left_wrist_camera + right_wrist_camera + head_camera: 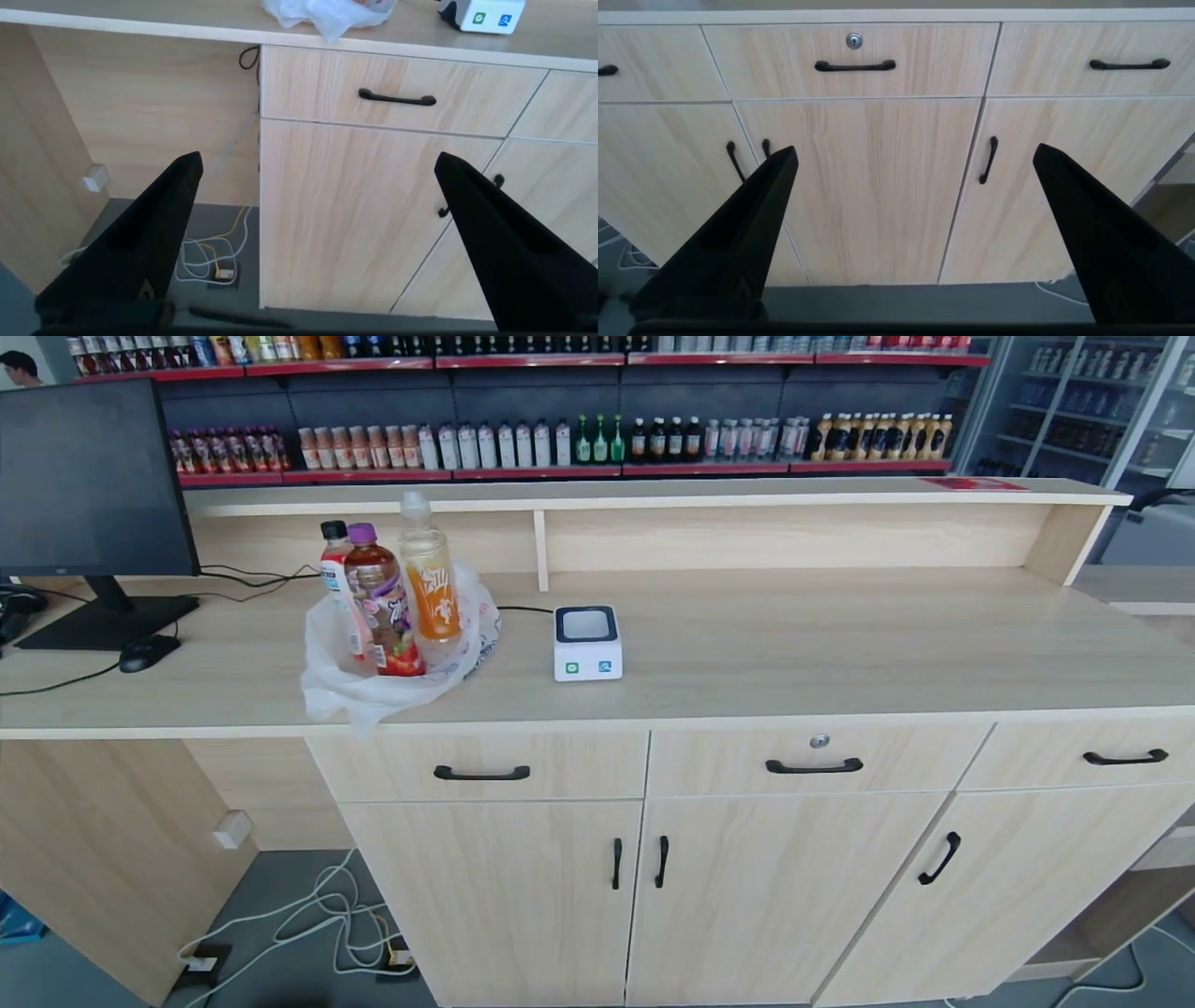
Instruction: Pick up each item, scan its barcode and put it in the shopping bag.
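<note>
1. Bottles [381, 607], head view: three upright in the shopping bag [373, 695], left on the counter [794, 635]; long axes vertical, caps up. Scanner [587, 642] just right.
2. Left wrist view: left gripper [318, 163] low before the drawer, jaws spread, empty.
3. Right wrist view: right gripper [915, 151] likewise spread, empty. Judgement: bagging looks done; keep the arms off the tall bottles.

The counter [747, 644] is showing pale, matt wood grain. The shopping bag [336, 695] is looking like thin, crinkled, translucent plastic. The bottles [429, 581] are gleaming as clear plastic. The scanner [587, 658] is showing smooth white plastic.
</note>
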`<state>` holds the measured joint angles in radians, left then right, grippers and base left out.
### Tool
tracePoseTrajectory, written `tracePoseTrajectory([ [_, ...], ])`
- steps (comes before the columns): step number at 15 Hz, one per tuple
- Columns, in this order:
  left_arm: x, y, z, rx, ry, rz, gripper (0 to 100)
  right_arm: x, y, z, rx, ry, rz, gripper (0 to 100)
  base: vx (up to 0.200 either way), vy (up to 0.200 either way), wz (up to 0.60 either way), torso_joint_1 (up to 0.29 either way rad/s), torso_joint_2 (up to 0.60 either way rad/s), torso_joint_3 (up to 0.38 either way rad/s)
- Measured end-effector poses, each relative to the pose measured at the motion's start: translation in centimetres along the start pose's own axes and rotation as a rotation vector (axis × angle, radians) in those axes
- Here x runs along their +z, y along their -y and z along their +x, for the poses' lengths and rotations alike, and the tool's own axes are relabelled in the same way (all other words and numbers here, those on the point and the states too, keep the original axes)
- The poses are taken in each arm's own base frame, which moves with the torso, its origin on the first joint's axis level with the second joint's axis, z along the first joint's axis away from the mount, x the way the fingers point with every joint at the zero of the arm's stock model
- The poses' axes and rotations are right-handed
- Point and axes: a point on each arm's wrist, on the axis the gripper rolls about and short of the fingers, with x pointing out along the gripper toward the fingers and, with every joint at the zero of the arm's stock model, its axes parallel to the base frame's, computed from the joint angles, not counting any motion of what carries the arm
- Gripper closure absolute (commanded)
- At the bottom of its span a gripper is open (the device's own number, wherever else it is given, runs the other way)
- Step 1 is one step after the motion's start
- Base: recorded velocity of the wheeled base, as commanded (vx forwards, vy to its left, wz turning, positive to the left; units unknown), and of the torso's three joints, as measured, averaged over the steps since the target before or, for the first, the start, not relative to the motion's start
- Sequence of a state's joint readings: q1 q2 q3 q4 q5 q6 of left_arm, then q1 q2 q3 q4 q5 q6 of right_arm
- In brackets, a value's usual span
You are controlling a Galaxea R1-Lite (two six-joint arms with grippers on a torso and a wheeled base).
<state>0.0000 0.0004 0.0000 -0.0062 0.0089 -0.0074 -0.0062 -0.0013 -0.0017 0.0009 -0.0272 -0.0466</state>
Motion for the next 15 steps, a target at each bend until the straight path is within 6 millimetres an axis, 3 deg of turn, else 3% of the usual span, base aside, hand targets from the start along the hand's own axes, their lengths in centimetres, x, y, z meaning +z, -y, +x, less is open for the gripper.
tracePoseTrajectory([
  [6,0.00,0.00,0.00,0.000,0.000,-0.003,0,0.00,0.00,0.00,0.000,0.000,0.016,0,-0.200,0.000,0.00,0.002,0.00,0.003],
  [15,0.01,0.00,0.00,-0.001,0.001,0.003,0,0.00,0.00,0.00,0.000,0.000,0.030,0,0.000,0.000,0.00,0.000,0.00,0.000],
])
